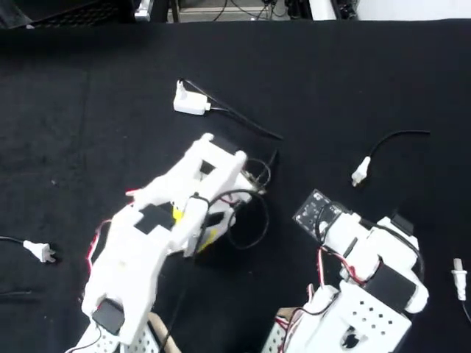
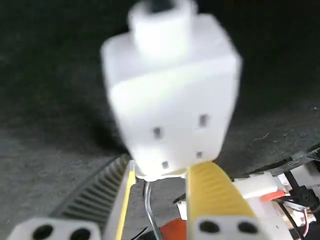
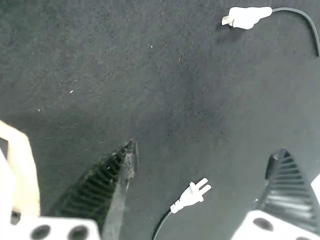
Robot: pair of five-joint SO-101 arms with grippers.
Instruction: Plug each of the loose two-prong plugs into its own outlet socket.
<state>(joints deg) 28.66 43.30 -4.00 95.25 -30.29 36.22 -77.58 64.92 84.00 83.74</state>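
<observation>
A white outlet block (image 2: pixel 170 95) with several slots looms close in the left wrist view. Its lower end sits between the yellow-padded fingers (image 2: pixel 212 192) of my left gripper (image 2: pixel 160 175), which is shut on it. My right gripper (image 3: pixel 202 160) is open above the black mat. A white two-prong plug (image 3: pixel 192 194) lies on the mat between its fingers, untouched. A second plug (image 3: pixel 246 16) with a black cord lies farther off. From above I see loose plugs at the left (image 1: pixel 40 251), the centre right (image 1: pixel 360 171) and the right edge (image 1: pixel 459 278).
A white adapter (image 1: pixel 190 101) with a black cord lies at the back of the black mat (image 1: pixel 88 147). The left arm (image 1: pixel 162 228) and right arm (image 1: pixel 368 265) stand side by side at the front. A cream-white arm part (image 3: pixel 15 170) shows at the right wrist view's edge.
</observation>
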